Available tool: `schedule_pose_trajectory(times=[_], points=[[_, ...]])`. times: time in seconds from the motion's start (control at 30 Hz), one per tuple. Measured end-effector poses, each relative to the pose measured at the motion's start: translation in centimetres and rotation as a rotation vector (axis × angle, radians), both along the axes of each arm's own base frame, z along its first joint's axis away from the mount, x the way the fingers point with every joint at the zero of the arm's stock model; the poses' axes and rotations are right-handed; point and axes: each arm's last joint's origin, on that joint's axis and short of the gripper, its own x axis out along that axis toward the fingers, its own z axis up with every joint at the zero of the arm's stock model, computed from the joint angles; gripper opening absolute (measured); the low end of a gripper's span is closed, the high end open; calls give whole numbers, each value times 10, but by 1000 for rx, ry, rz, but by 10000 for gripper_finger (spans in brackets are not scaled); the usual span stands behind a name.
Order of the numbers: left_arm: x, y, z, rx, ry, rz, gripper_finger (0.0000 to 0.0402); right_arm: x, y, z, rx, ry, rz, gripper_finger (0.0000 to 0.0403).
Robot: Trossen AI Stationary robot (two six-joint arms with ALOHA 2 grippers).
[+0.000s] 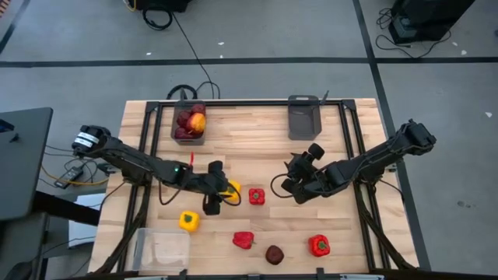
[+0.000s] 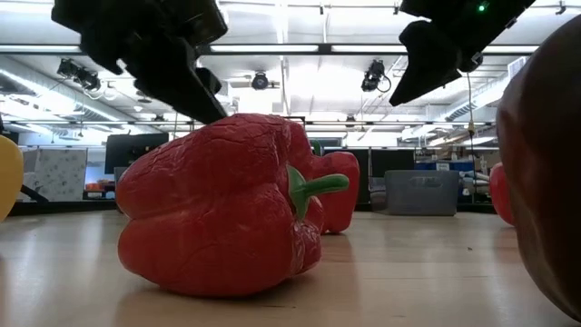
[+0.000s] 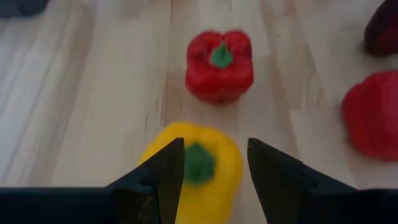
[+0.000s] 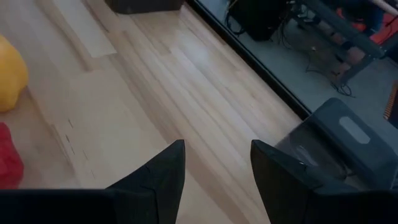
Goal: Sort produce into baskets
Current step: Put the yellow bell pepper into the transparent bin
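Observation:
A yellow bell pepper (image 1: pixel 232 192) lies on the table under my left gripper (image 1: pixel 215 196). In the left wrist view my left gripper (image 3: pixel 214 146) is open, and its fingers stand on either side of the pepper (image 3: pixel 194 167), stem up. A red pepper (image 3: pixel 219 64) lies just beyond it. My right gripper (image 1: pixel 296 187) is open and empty over bare wood right of that red pepper (image 1: pixel 257 196). A second yellow pepper (image 1: pixel 188 222), two more red peppers (image 1: pixel 243 240) (image 1: pixel 319 246) and a maroon apple (image 1: pixel 274 254) lie nearer the front edge.
A dark bin (image 1: pixel 189 123) at the far left holds maroon apples and an orange-red one. A second dark bin (image 1: pixel 304 117) stands at the far right. A clear shallow bin (image 1: pixel 163 250) sits at the near left corner. Black frame rails (image 1: pixel 352 148) run along the table's sides.

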Motion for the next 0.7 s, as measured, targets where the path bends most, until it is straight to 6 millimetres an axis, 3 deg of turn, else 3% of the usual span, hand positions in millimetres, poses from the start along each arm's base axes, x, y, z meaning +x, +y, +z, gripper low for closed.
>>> schedule_pose_trajectory(times=[0.27, 0.7], points=[[1, 0, -7, 69, 24, 27, 160, -1, 1, 1, -42, -34, -21, 193], [2, 0, -12, 75, 53, 21, 47, 0, 1, 1, -41, -34, -16, 193]])
